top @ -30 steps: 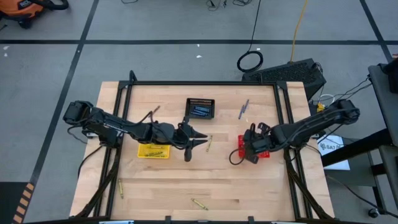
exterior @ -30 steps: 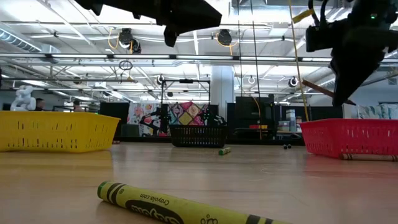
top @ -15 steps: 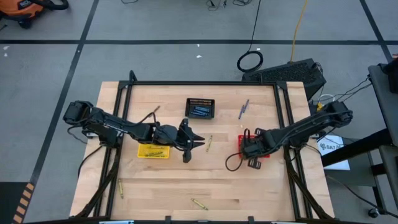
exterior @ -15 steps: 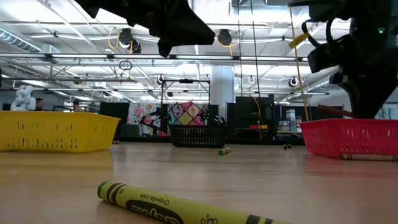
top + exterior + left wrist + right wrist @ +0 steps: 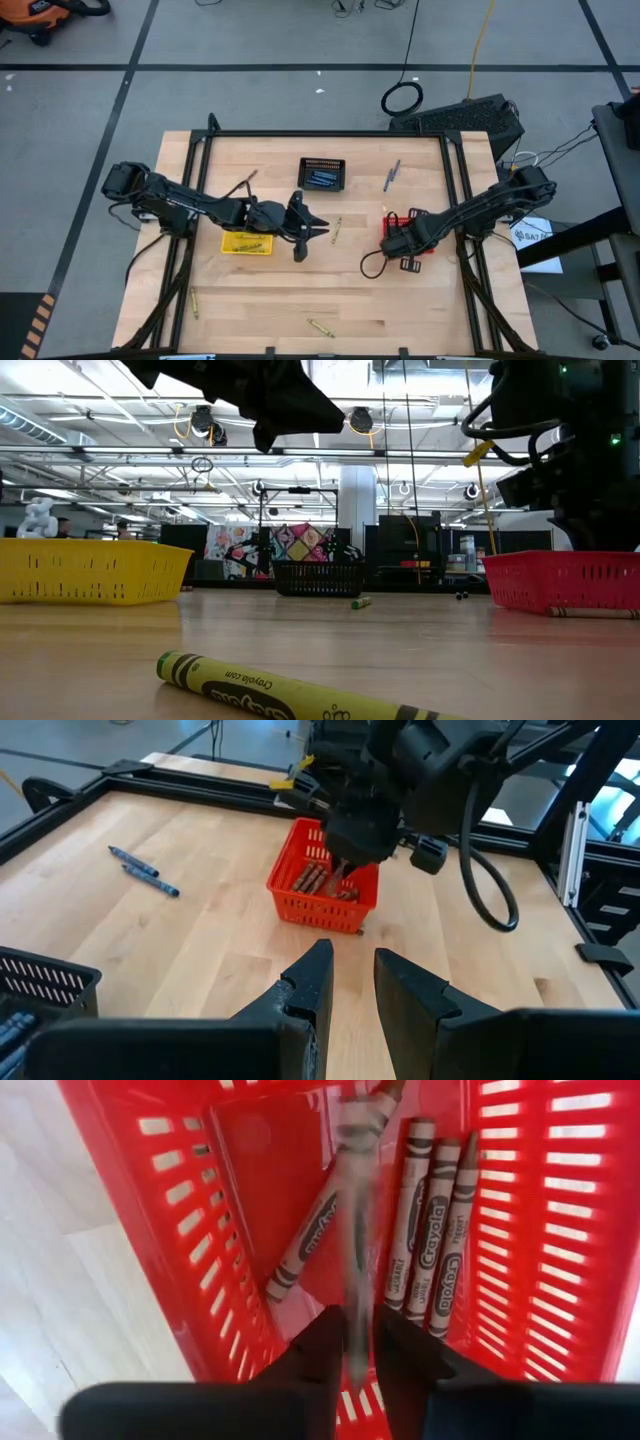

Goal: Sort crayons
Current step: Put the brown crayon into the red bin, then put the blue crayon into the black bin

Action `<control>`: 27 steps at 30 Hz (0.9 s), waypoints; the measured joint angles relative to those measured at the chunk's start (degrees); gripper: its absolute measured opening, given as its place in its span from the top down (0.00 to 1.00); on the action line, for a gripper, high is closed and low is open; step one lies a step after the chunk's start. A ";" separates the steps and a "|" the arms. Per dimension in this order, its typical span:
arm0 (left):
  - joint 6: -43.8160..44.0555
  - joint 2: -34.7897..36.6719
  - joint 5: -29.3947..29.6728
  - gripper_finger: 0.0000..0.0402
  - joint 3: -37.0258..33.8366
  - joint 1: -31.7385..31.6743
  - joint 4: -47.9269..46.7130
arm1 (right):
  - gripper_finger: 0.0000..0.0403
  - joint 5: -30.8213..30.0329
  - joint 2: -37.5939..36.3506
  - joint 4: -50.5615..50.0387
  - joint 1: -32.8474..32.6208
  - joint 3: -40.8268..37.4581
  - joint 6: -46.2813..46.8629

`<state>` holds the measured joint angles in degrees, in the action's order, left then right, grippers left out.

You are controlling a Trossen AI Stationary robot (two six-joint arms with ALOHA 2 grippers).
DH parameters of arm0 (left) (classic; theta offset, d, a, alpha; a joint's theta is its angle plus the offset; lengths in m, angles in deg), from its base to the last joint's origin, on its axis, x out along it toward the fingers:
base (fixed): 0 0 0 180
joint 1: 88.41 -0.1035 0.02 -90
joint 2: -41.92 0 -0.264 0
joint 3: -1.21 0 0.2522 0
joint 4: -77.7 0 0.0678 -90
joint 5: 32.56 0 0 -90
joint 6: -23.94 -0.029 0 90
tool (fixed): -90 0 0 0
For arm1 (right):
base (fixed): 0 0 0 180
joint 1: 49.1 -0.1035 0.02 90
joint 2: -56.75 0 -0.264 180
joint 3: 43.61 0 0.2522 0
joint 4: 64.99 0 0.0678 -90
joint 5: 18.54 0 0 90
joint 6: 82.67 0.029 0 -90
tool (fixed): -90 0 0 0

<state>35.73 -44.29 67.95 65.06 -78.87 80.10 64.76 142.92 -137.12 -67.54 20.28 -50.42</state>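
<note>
Table [image 5: 400,300] of pale wood carries three mesh baskets: yellow basket [image 5: 246,243], black basket [image 5: 322,173] and red basket [image 5: 418,244]. Right gripper [image 5: 350,870] hangs over the red basket, fingers slightly parted, with a blurred brown-red crayon [image 5: 356,1230] between them above the brown-red crayons [image 5: 322,882] lying inside. Left gripper [image 5: 318,228] hovers mid-table between yellow and red baskets, fingers apart, holding nothing. Loose crayons lie scattered: two blue-grey crayons [image 5: 391,175] near the far edge, a yellow-olive crayon [image 5: 300,695] near the front edge.
</note>
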 joint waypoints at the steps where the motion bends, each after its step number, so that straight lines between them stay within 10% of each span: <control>1: -0.01 0.00 0.00 0.80 0.00 0.00 -0.11 | 0.87 0.00 -0.01 0.01 0.01 0.00 0.12; 27: -0.04 0.02 0.00 0.80 0.00 0.02 -2.27 | 0.71 -9.82 -0.66 -9.77 13.00 23.75 5.36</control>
<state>35.69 -44.27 67.94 65.06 -78.85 77.83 54.94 142.27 -146.88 -54.54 44.02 -45.06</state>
